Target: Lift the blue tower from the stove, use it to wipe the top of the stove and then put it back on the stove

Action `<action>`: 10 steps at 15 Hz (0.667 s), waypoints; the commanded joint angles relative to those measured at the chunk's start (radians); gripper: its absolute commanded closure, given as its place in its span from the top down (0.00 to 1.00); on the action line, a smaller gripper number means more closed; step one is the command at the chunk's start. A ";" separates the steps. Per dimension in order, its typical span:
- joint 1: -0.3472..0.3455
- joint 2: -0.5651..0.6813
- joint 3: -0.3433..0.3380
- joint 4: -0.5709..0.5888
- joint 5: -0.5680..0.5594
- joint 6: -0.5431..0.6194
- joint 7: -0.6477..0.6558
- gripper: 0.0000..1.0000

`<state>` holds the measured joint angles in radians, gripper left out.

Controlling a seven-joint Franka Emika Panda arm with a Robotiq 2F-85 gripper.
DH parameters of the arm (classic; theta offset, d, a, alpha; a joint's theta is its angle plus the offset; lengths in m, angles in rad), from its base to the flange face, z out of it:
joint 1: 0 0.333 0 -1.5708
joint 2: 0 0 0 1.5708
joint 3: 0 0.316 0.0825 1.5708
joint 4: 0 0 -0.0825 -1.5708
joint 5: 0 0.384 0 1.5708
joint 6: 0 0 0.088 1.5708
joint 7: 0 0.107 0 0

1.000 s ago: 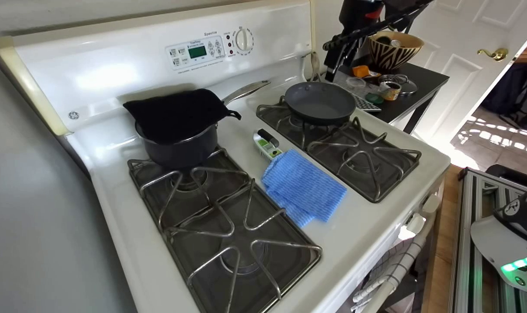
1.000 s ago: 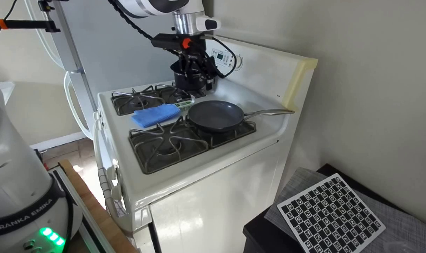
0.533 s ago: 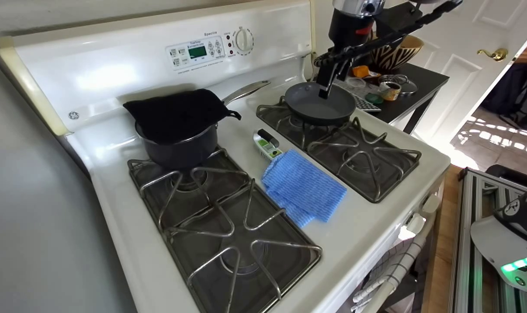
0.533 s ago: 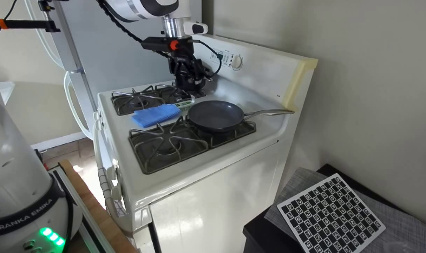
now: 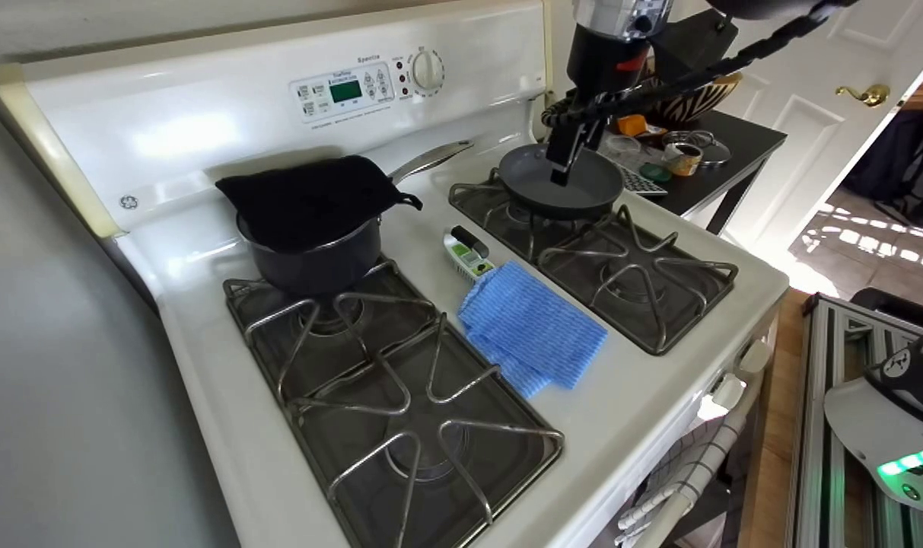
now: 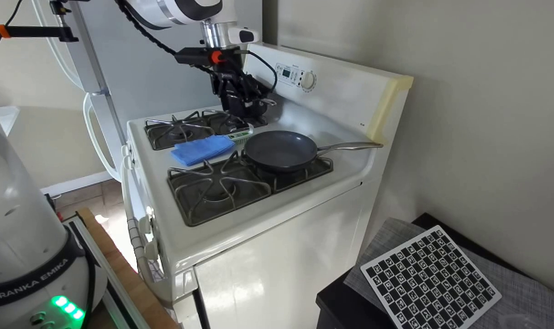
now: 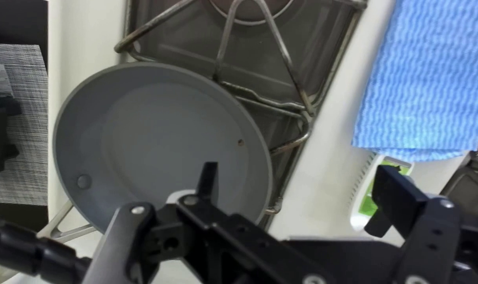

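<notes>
The black fingers [image 7: 398,192] stand wide apart, gripping nothing; in the wrist view one shows against the round grey frying pan [image 7: 164,142]. The folded, bright-blue ribbed cloth towel [image 7: 428,83] lies in the upper right of that frame, on the white gas stove [image 7: 329,157] between metal burner grates [image 7: 286,61]. Probably they are spread to straddle a pinch of cloth; the towel seems laid there to sit flat, off the uneven grates.

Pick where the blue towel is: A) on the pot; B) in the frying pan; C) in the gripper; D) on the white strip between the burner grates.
D: both exterior views show the blue towel lying on the white middle strip of the stove, with the gripper open and apart from it.
</notes>
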<state>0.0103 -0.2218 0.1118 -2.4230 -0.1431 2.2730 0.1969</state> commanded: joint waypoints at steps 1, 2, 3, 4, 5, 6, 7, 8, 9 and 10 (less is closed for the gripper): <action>0.053 -0.029 0.042 -0.054 0.025 0.026 0.069 1.00; 0.068 -0.025 0.056 -0.061 0.034 0.029 0.085 1.00; 0.079 -0.015 0.070 -0.066 0.030 0.032 0.102 1.00; 0.088 -0.003 0.084 -0.075 0.020 0.043 0.126 1.00; 0.097 0.006 0.093 -0.083 0.021 0.050 0.135 1.00; 0.104 0.013 0.103 -0.094 0.019 0.062 0.149 1.00; 0.110 0.020 0.108 -0.107 0.020 0.085 0.155 1.00; 0.114 0.025 0.112 -0.119 0.021 0.107 0.163 1.00; 0.116 0.034 0.114 -0.133 0.016 0.139 0.171 1.00; 0.115 0.042 0.116 -0.144 0.009 0.167 0.179 1.00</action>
<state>0.1204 -0.1963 0.2216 -2.5230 -0.1255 2.3581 0.3402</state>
